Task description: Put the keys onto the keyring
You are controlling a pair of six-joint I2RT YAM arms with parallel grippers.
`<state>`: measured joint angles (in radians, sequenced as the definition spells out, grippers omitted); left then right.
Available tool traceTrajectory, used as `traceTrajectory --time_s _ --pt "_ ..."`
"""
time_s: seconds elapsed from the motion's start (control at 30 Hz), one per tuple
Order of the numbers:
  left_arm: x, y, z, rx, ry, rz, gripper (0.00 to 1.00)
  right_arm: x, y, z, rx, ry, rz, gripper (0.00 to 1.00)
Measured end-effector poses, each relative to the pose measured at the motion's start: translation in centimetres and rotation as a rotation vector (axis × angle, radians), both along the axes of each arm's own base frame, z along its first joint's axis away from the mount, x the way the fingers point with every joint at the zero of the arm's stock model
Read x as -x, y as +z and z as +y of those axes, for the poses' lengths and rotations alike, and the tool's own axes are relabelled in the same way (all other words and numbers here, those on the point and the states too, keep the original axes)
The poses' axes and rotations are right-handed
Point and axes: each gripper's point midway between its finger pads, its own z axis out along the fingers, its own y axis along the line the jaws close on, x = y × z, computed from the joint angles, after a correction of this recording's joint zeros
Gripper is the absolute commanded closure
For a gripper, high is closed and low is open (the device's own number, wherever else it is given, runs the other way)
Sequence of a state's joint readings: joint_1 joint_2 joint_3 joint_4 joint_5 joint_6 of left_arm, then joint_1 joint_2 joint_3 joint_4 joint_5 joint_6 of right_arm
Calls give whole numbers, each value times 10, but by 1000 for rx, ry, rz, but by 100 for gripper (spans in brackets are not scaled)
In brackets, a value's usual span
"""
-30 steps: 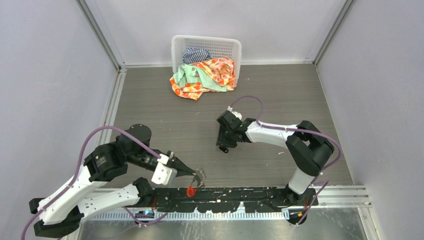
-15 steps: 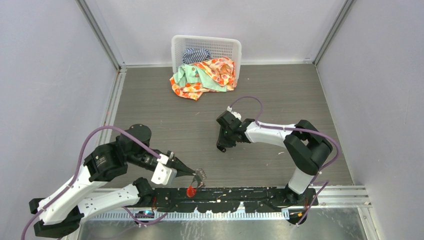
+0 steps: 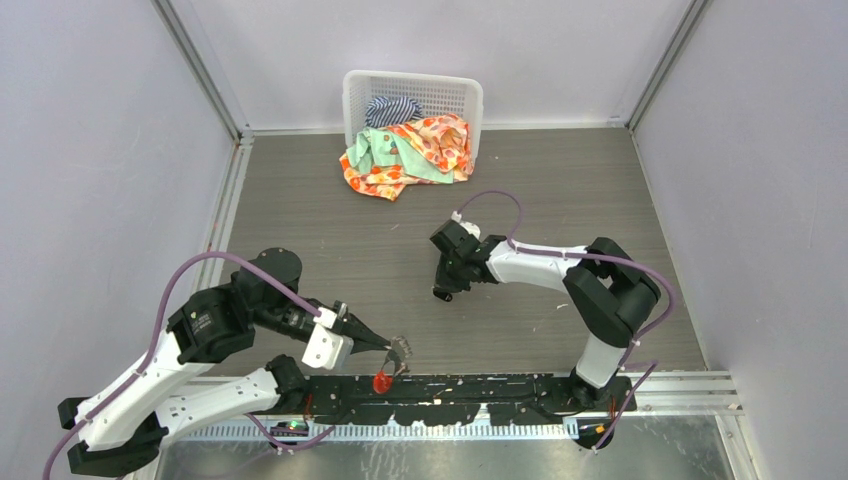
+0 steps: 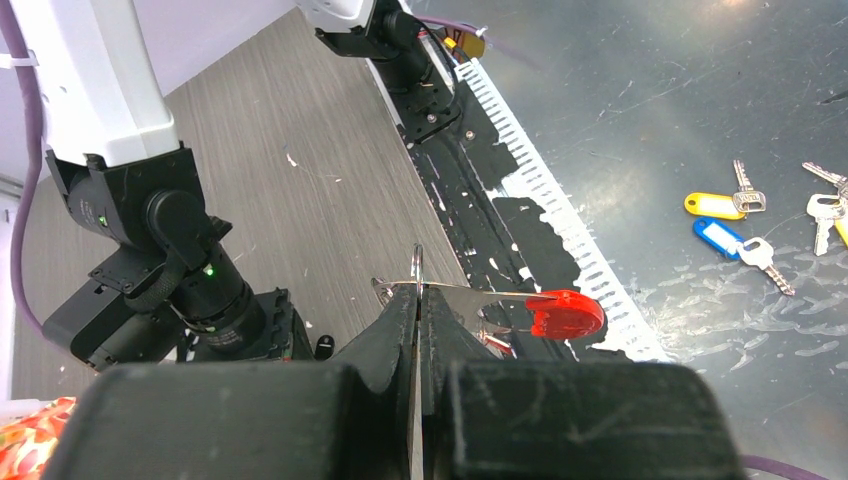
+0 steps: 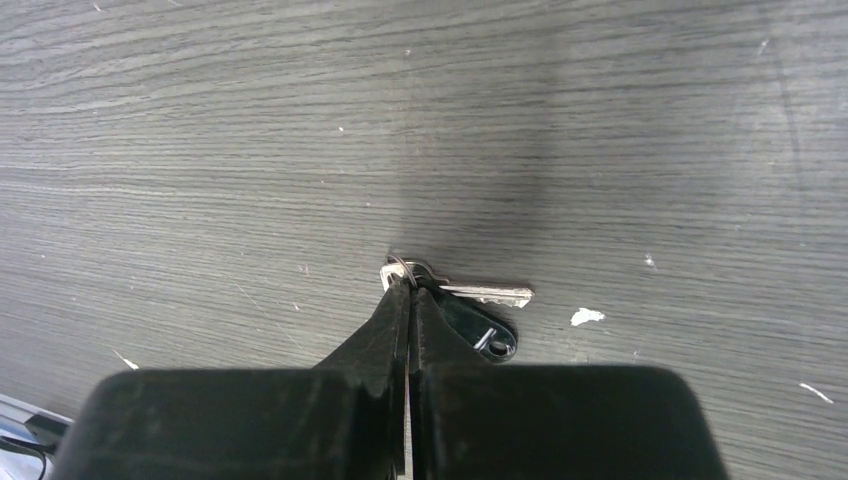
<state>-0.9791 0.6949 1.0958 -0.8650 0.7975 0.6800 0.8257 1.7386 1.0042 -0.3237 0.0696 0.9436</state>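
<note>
My left gripper point(image 3: 392, 347) hangs above the table's near edge, shut on the keyring point(image 4: 417, 262), a thin grey metal ring. A silver blade with a red end point(image 4: 565, 312) sticks out from the ring, with a second red bit under it. From above, the bunch point(image 3: 399, 350) is grey with red point(image 3: 382, 382) hanging below. My right gripper point(image 3: 443, 288) is mid-table, low over the wood. Its jaws point(image 5: 408, 285) are shut on the small loop of the black-headed key point(image 5: 485, 335), whose silver blade point(image 5: 490, 294) points right. I cannot pick out a separate red-headed key.
A white basket point(image 3: 455, 92) of clothes stands at the back, and some clothes point(image 3: 400, 160) spill onto the table. A black rail point(image 3: 480, 385) runs along the near edge. Below it, tagged keys lie on a metal floor, one yellow point(image 4: 712, 205) and one blue point(image 4: 720, 238).
My right gripper has shifted slightly left and away, closing on the black-headed key. My left gripper and the ring have not moved.
</note>
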Motion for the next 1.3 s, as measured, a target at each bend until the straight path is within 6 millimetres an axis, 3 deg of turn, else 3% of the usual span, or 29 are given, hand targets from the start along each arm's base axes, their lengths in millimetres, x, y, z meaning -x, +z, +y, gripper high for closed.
traceTrajectory --time_s 0.27,0.37,0.5,0.6,0.63,0.73,0.8,0.9,1.07,1.3 --pt "0 0 0 -1 2 1 100 -6 14 7 -39 79 -85 99" --pt "1 0 0 -2 2 13 100 -3 35 5 -79 151 -189 99" --pt "2 0 0 -2 0 23 100 4 82 1 -144 256 -362 99" --pt "2 0 0 -2 -1 26 100 2 104 1 -163 293 -442 62" --pt "2 0 0 -2 -2 27 100 1 105 2 -162 298 -449 56" --pt "2 0 0 -2 -2 28 100 1 92 2 -144 299 -422 33" --pt "3 0 0 -2 -2 29 100 3 76 1 -127 290 -382 26" --pt "2 0 0 -3 -2 30 100 6 49 2 -101 279 -308 27" --pt "2 0 0 -4 -2 30 100 11 19 1 -70 269 -226 36" --pt "2 0 0 -4 -2 30 100 7 6 6 -50 281 -215 45"
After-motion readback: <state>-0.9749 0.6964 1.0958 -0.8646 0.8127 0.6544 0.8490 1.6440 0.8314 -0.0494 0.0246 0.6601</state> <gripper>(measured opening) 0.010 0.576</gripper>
